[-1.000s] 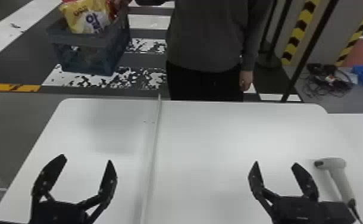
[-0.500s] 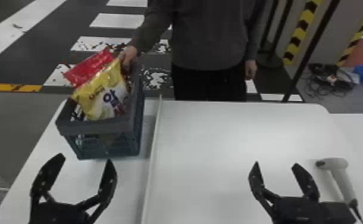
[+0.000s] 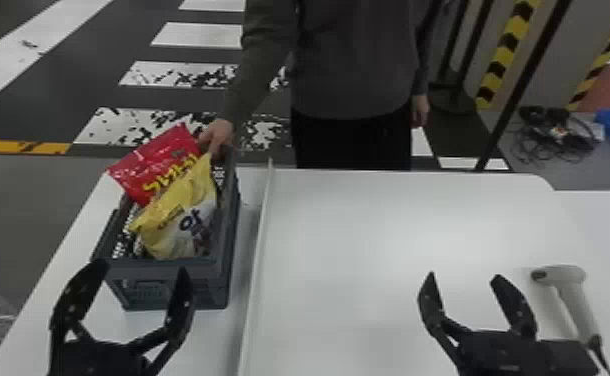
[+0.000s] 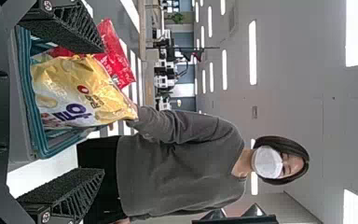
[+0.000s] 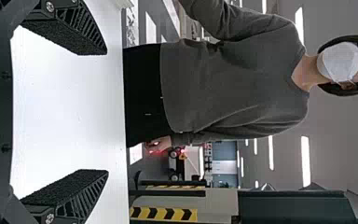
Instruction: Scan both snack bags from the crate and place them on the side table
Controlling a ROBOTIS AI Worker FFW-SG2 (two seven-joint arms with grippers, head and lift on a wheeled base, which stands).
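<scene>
Nearer the robot than in the earlier head view, the crate (image 3: 161, 299) now sits on the table (image 3: 369, 240), left of the pale strip (image 3: 255, 260), and a person's hand (image 3: 217, 136) at its far right corner has come along with it. Both bags stand in the crate, tops above the rim, yellow bag (image 3: 179, 225) in front of red bag (image 3: 151, 165). Left gripper (image 3: 142, 267) is spread and empty near the crate's front; right gripper (image 3: 464, 276), likewise, has the scanner (image 3: 569, 286) just beside it on the table. The left wrist view adds the bags' printed faces beyond the left gripper's (image 4: 103, 110) parted fingers. The right wrist view adds the person's other hand (image 5: 159, 143), hanging beyond the table edge.
</scene>
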